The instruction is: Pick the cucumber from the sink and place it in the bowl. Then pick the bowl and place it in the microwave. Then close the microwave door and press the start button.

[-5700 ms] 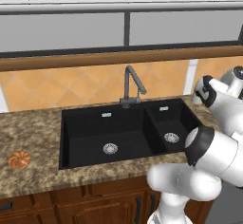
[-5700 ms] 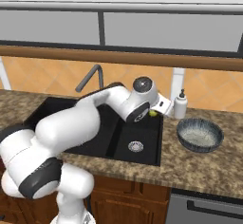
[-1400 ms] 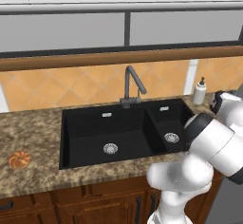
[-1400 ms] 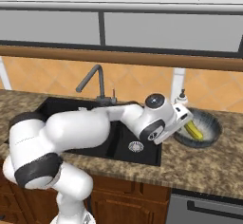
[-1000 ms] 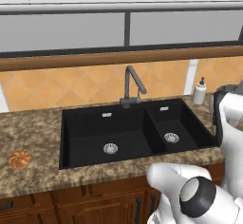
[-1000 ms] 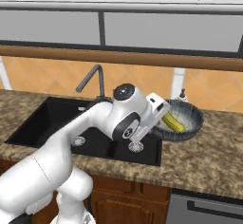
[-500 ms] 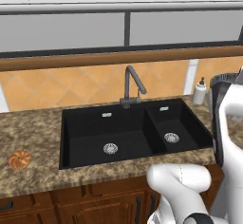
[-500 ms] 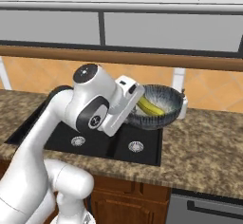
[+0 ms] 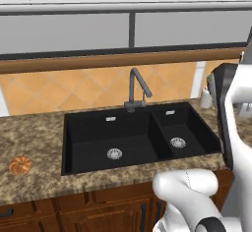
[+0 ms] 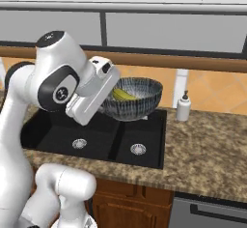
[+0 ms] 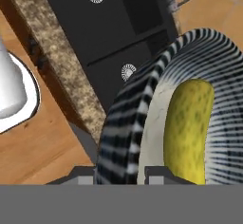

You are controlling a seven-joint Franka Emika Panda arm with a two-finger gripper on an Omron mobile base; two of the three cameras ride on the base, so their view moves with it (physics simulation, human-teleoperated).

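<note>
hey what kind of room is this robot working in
Most likely a home kitchen: a black double-basin sink with a dark gooseneck faucet is set into a speckled stone counter, with brown wooden cabinets below.

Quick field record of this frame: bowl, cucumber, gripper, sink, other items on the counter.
bowl: lifted off the counter, in the air above the sink
cucumber: lying inside the bowl
gripper: shut on the bowl's rim, one finger either side of the wall
sink: both basins hold nothing
pastry: on the counter left of the sink
soap bottle: upright on the counter right of the sink
</note>
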